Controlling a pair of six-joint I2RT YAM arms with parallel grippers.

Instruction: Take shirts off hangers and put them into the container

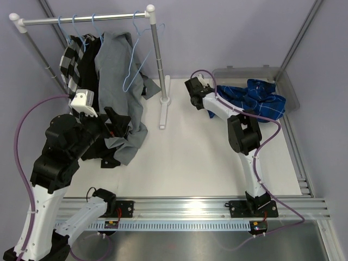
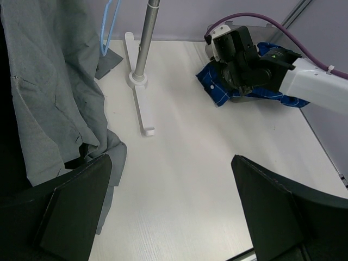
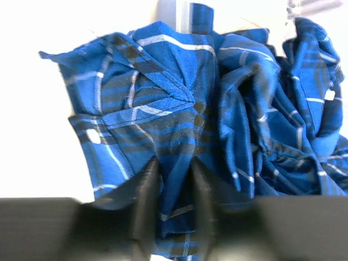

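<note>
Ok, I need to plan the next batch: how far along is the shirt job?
Done: one hanger bare, blue plaid shirt mostly in the container. In hand: right gripper pinches its fold spilling over the rim. To do: grey shirt, black shirt and check shirt hang at the rail, left gripper open beside them.

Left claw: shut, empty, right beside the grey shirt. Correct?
Not quite. The left claw is wide open, not shut: the left wrist view shows its jaws standing far apart. The rest holds: it is empty and sits right beside the grey shirt.
</note>
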